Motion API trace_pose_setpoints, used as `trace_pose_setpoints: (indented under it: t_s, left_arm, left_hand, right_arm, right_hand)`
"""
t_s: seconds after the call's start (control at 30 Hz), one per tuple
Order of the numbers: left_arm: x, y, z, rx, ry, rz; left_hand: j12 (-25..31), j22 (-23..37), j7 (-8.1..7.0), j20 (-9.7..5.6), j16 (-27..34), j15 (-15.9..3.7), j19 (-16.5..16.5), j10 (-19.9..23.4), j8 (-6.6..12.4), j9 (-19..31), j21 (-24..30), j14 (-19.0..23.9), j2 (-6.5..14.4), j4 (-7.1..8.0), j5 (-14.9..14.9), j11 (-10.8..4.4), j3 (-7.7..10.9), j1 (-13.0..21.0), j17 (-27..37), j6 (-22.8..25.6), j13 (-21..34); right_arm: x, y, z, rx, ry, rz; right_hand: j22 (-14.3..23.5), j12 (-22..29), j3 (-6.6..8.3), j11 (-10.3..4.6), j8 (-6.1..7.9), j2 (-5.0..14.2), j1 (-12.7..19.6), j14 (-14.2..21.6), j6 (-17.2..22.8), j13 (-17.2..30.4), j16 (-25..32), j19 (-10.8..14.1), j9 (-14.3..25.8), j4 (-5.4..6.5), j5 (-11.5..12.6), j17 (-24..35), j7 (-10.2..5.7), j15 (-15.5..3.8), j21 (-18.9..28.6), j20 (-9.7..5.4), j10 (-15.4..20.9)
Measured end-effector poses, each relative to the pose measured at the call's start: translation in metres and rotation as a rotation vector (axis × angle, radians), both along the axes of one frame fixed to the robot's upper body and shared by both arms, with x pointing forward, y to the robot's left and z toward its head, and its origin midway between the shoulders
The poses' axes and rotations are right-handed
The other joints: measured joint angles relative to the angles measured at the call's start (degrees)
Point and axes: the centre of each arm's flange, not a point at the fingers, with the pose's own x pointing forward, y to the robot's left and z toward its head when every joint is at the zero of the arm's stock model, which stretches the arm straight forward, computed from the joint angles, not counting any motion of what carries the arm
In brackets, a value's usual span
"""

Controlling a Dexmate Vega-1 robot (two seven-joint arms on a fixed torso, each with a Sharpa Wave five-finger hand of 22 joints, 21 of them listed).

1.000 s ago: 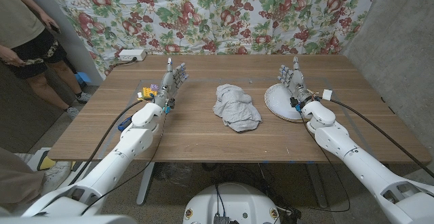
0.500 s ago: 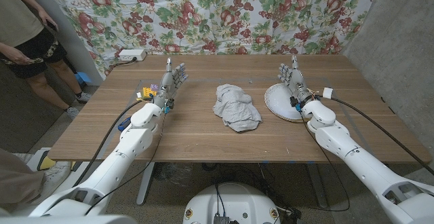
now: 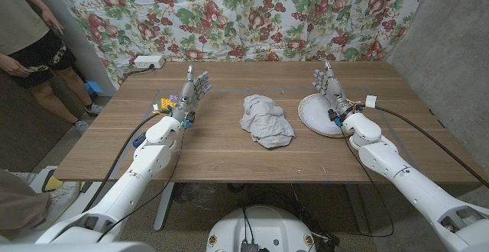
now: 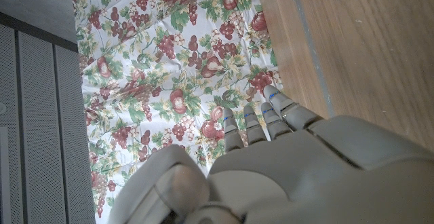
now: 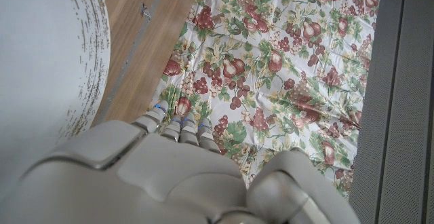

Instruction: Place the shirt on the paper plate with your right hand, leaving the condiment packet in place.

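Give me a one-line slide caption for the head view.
Crumpled shirt mid-table, paper plate beside open right hand, left hand open.

L hand (image 3: 194,92) up on edge, fingers apart, empty, left of the shirt (image 3: 265,120). R hand (image 3: 329,91) same pose, empty, right of shirt.

Wooden table (image 3: 229,156) (crumpled shirt (image 3: 265,121), paper plate (image 3: 315,114), condiment packet (image 3: 165,103)).

Grey shirt (image 3: 266,121), white paper plate (image 3: 315,114), brown wooden table (image 3: 229,153), fruit-and-flower patterned curtain (image 3: 229,15).
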Motion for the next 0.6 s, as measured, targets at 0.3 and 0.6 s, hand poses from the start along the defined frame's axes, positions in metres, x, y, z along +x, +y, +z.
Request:
trace_pose_setpoints:
  t_s: [0.3,0.6]
  left_arm:
    - [0.0,0.0,0.002,0.007,-0.003,-0.003]
    - [0.0,0.0,0.001,0.008,-0.002,-0.003]
  left_hand:
    - [0.0,0.0,0.0,0.0,0.0,0.0,0.0,0.0,0.0,-0.01,0.0,0.0,0.0,0.0,0.0,0.0,0.0,0.0,0.0,0.0,0.0]
    - [0.0,-0.01,0.0,0.01,0.0,0.0,0.0,0.0,0.0,-0.01,0.0,0.0,0.0,0.0,0.0,0.0,0.0,0.0,-0.01,0.0,-0.01]
  right_arm:
    - [-0.01,0.0,0.008,-0.112,-0.027,-0.025]
    - [-0.019,0.0,0.015,-0.205,-0.052,-0.083]
  right_hand:
    - [-0.01,0.0,0.33,-0.12,0.38,-0.28,1.79,-0.84,-0.5,0.0,0.0,-0.51,0.0,-1.26,0.98,0.0,-0.5,-0.04,0.0,0.51,-0.26]
    - [-0.01,0.0,0.76,-0.57,0.43,-0.06,3.37,-0.51,-0.5,0.0,0.01,-0.5,-0.01,-2.18,1.64,0.0,-0.5,-0.37,0.0,0.51,0.19]
